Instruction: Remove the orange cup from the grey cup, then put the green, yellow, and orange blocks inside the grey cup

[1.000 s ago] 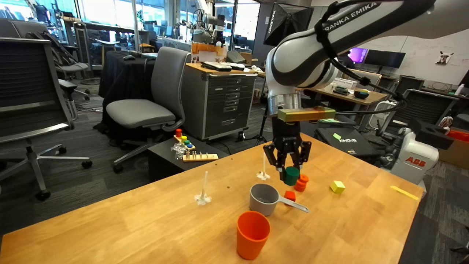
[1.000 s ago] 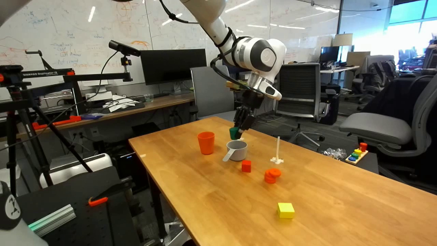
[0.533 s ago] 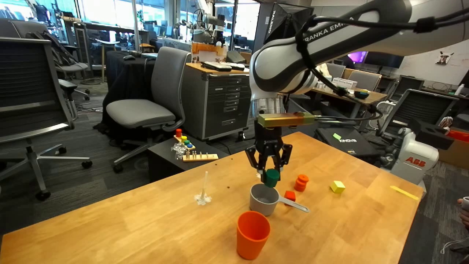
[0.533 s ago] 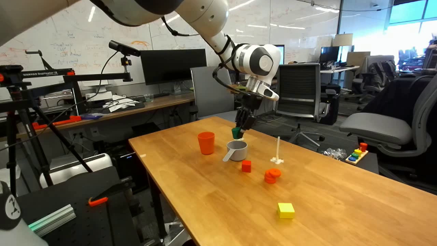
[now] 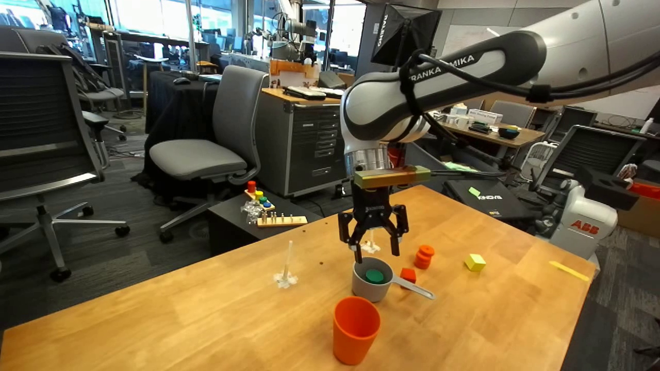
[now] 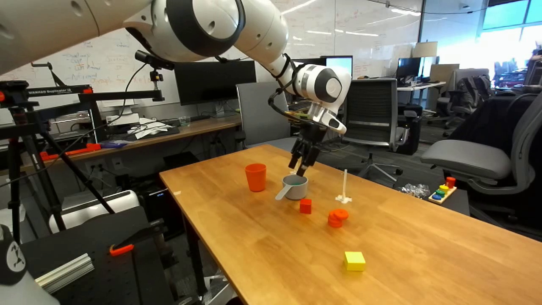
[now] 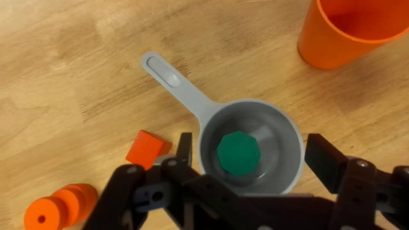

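The green block lies inside the grey cup, toward one side of its floor. Directly above the cup, my gripper is open, its fingers spread wide with nothing between them. In the wrist view the fingers appear on either side of the cup's rim. The orange cup stands upright on the table, apart from the grey cup. Close by the grey cup's handle sits the orange block. Farther off on the table is the yellow block, which is outside the wrist view.
Stacked orange discs stand near the orange block. A thin white peg is taped upright to the wooden table, and another peg's base shows behind the gripper. Yellow tape marks the table near an edge.
The gripper moved over the grey cup carrying the green block, then opened. The green block dropped from between the fingers into the cup. Other objects stayed in place.
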Controlling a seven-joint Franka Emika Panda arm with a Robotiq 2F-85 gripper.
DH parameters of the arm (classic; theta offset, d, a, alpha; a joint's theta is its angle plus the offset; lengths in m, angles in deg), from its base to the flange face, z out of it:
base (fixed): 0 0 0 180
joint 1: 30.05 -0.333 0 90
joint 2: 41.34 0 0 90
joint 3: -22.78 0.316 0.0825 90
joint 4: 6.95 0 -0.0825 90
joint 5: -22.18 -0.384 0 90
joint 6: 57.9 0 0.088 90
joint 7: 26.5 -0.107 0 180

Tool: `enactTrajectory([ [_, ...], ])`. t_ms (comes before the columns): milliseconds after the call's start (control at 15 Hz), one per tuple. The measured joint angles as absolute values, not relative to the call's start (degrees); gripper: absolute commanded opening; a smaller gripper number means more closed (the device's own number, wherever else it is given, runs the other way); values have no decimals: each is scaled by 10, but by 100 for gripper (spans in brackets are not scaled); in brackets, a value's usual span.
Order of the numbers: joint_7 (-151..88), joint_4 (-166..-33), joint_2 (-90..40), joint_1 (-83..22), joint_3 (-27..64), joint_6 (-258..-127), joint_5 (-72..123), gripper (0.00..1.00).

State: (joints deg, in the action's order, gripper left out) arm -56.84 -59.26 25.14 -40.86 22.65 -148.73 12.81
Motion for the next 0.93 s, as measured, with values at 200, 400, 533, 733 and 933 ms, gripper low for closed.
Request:
enactTrajectory([
  [200, -570, -580, 252, -410, 223, -1455, 142, 100],
  [400, -573, -579, 222, -419, 196, -1450, 195, 100],
  [533, -577, -582, 192, -429, 174, -1450, 234, 100],
  [733, -586, -589, 154, -441, 143, -1465, 289, 100],
  [933, -608, -599, 132, -441, 141, -1485, 287, 100],
])
